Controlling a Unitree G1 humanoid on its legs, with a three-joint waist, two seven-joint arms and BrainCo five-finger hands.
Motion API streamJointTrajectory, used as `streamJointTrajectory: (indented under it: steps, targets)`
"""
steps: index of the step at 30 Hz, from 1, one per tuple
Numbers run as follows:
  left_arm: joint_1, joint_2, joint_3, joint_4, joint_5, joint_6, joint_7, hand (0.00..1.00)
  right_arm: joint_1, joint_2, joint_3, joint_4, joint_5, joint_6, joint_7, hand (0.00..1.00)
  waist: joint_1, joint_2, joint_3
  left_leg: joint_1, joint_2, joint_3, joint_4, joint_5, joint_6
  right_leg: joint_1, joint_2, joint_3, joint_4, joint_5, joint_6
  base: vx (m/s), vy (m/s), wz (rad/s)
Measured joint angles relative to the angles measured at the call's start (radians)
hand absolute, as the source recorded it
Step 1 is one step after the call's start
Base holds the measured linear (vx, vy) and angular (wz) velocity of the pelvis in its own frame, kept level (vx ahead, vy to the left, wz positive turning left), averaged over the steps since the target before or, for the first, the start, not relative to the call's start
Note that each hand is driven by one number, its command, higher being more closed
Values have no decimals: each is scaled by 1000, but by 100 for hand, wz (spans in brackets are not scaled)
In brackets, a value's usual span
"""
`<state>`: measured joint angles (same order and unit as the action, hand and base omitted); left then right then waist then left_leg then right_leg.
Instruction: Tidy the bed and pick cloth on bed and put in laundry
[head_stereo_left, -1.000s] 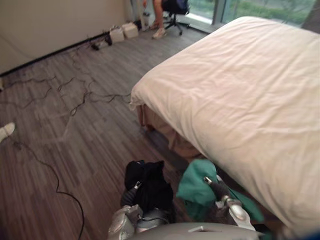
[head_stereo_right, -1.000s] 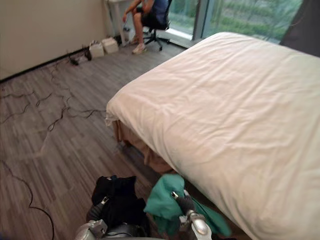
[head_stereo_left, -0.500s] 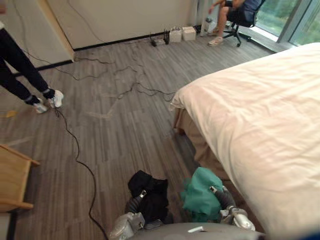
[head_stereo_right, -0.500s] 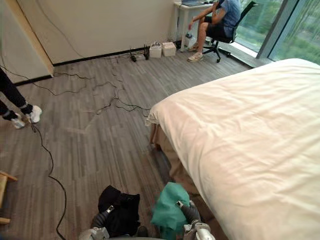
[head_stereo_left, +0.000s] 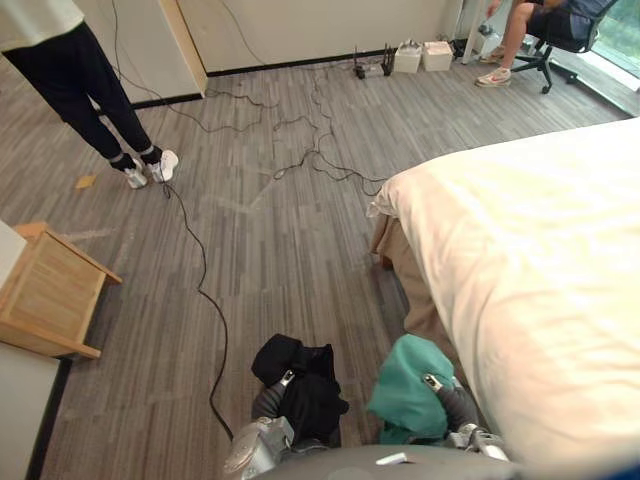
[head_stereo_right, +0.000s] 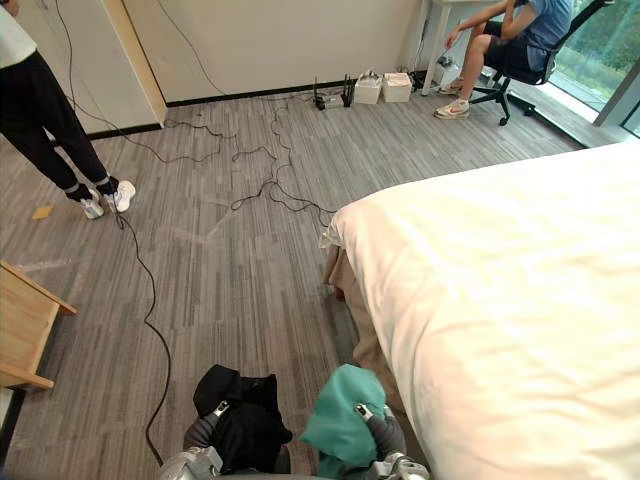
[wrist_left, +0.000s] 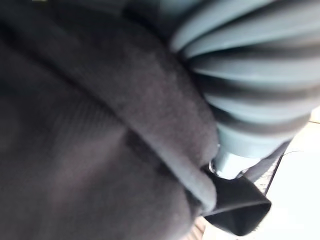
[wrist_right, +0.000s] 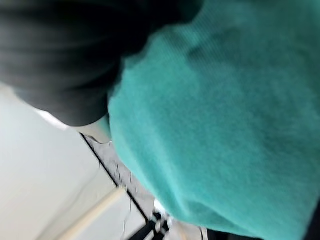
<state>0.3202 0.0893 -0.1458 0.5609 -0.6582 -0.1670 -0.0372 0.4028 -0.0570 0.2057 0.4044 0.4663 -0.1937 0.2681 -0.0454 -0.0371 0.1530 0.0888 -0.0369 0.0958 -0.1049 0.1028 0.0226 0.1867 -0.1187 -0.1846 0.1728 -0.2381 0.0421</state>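
A black cloth (head_stereo_left: 305, 385) hangs bunched over my left hand (head_stereo_left: 268, 400) low in the eye views, above the floor. It covers the hand in the left wrist view too, where the black cloth (wrist_left: 100, 150) lies against the ribbed cover (wrist_left: 250, 75). A green cloth (head_stereo_left: 410, 390) is draped over my right hand (head_stereo_left: 452, 402), close to the bed's near side. In the right wrist view the green cloth (wrist_right: 225, 125) spreads past the dark cover (wrist_right: 60, 50). The bed (head_stereo_left: 540, 270), with a smooth white cover, lies to my right.
A low wooden stand (head_stereo_left: 50, 290) sits on the floor at the left. A person (head_stereo_left: 90, 90) stands at the far left, and another sits on an office chair (head_stereo_left: 545, 35) at the far right. Black cables (head_stereo_left: 300, 150) trail over the grey plank floor. White boxes (head_stereo_left: 420, 55) stand by the wall.
The camera has swung left: the bed slid to the right of the picture, and the wooden stand and the standing person came into view. Both cloths stay on the hands.
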Motion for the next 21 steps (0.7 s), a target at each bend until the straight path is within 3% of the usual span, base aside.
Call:
streamJointTrajectory:
  steps: [5, 8, 9, 14, 21]
  targets:
    - [51, -6, -10, -69, 14, -3, 31, 100, 43, 1, 71, -97, -8, 54, 8, 100, 3, -18, -18, 12, 9, 63, 0, -5, -8, -1, 4, 30, 1, 4, -3, 0, -42, -19]
    - [53, -22, -14, -71, 13, -2, 42, 100, 65, 0, 78, -114, -11, 63, 14, 100, -4, -6, -26, 7, 18, 68, -1, -7, -10, -4, 10, 33, 2, 9, -3, -65, -16, -7]
    - [103, -65, -46, -78, 2, 5, 40, 100, 75, 9, 80, -103, -40, 79, 24, 100, -1, 17, -110, -1, 38, 112, -1, -4, -16, -5, 23, 16, -15, -5, -19, 0, 0, 0]
    - [99, -64, -46, -78, 3, 4, 40, 100, 58, 9, 77, -87, -40, 78, 25, 100, -1, 17, -110, -1, 38, 112, -1, -4, -15, -5, 23, 16, -15, -5, -19, 0, 0, 0]
    - [1, -27, -40, 39, 62, -27, -1, 100, -152, 10, -3, 250, -40, 75, 5, 100, 8, 16, -110, -1, 34, 97, -1, -1, -13, -1, 21, 4, -20, -5, -19, 0, 0, 4]
